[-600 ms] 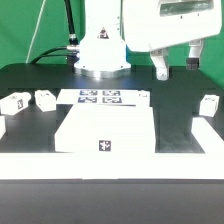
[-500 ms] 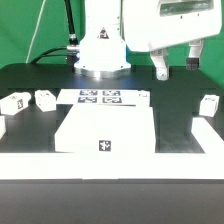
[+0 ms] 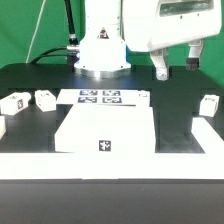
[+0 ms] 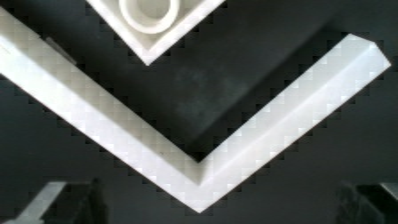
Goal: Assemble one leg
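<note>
Gripper [image 3: 176,66] hangs high at the exterior view's right, over the white rail's corner, touching nothing. Fingers [image 4: 50,202] are spread wide with nothing between them. In the wrist view they show only as two dark blurred tips, far apart.

Leg [image 3: 208,104]: small white block with a tagged face, on the table at the exterior view's far right, lower than the gripper and a bit outboard of it. It stands alone, with black table visible on its panel side and behind it.

Edges:
- White rail [image 3: 150,160] runs along the front of the table and turns up the exterior view's right side, ending near the leg. I can't tell whether there is a gap between them.
- In the wrist view the rail corner reads as a broad white V on the black surface.
- White corner with a round hole [image 4: 151,15] sits inside that V, apart from it. I can't tell which part it belongs to.

Other parts:
- Panel [image 3: 105,125]: centre, large and flat, tag on its front edge, just in front of the marker board [image 3: 100,97].
- Left block [image 3: 15,102] and second block [image 3: 45,98]: near each other at the exterior view's left, well apart from the leg.
- Middle block [image 3: 143,96]: just beside the marker board's right end.
- Robot base [image 3: 100,55]: behind the marker board.

Open room: a wide black lane runs between the panel's right edge and the leg. There is a narrower lane on the panel's left.
</note>
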You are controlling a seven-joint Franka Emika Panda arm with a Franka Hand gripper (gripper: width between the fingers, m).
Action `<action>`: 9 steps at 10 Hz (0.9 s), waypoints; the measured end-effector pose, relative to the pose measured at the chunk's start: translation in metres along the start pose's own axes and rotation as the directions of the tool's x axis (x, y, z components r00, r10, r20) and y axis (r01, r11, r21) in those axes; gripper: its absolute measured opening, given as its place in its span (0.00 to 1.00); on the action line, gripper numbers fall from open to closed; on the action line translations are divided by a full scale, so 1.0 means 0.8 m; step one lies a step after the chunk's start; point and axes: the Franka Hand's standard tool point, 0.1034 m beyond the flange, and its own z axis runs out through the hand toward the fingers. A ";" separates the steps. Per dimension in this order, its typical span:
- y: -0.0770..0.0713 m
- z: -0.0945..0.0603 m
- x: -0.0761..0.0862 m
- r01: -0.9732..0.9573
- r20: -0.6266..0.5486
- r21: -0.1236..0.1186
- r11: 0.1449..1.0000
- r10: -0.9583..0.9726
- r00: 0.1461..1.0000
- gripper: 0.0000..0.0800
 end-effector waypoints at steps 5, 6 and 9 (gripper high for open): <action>0.000 0.000 0.000 0.000 0.000 0.000 1.000 0.000 1.000 0.81; 0.000 0.000 0.000 0.000 0.000 0.000 1.000 0.000 1.000 0.81; 0.000 0.000 0.000 0.000 0.000 0.000 1.000 0.000 1.000 0.81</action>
